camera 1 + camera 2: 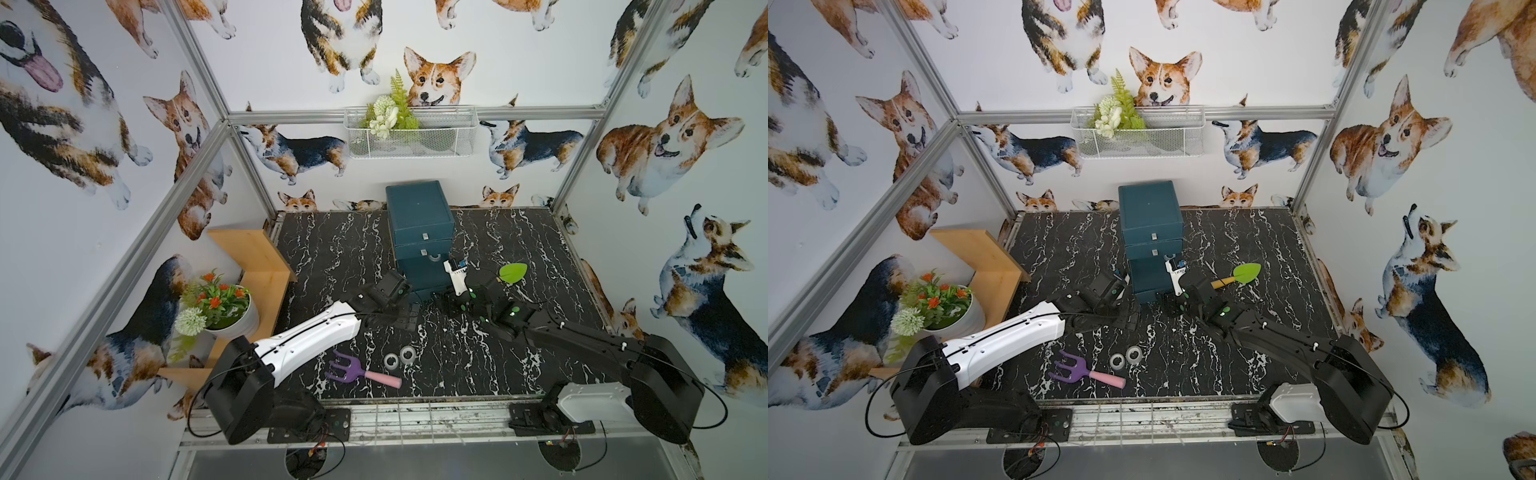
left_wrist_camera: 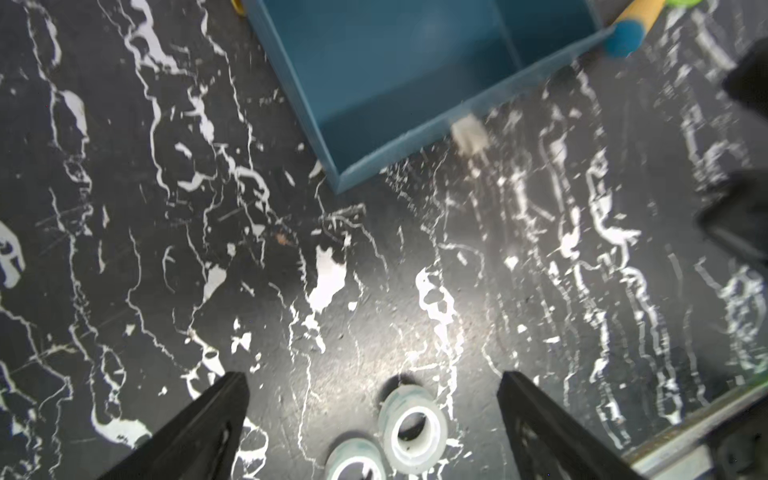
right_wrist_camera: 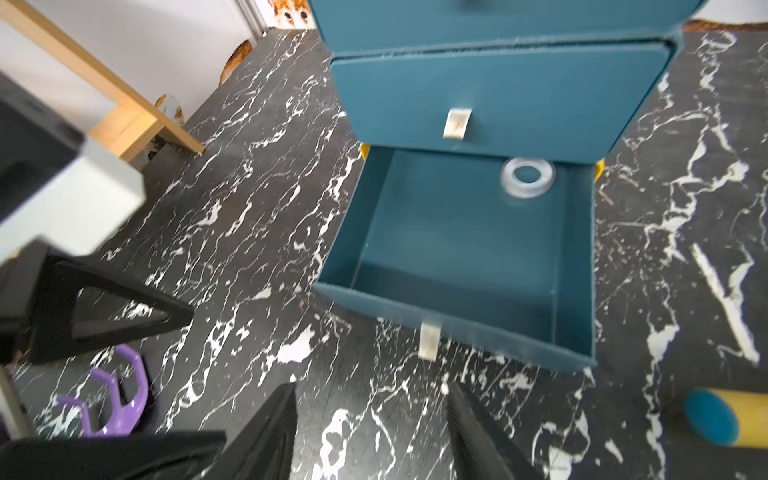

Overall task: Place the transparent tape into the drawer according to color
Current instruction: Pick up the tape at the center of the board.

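At lower centre of a top view: two clear tape rolls (image 1: 391,360). Left gripper (image 2: 372,376) wide apart, empty; right gripper (image 3: 371,388) parted, empty. One roll (image 3: 528,176) inside pulled-out drawer (image 3: 573,270).

left end effector (image 2: 374,377), right end effector (image 3: 372,387): jaws apart, empty
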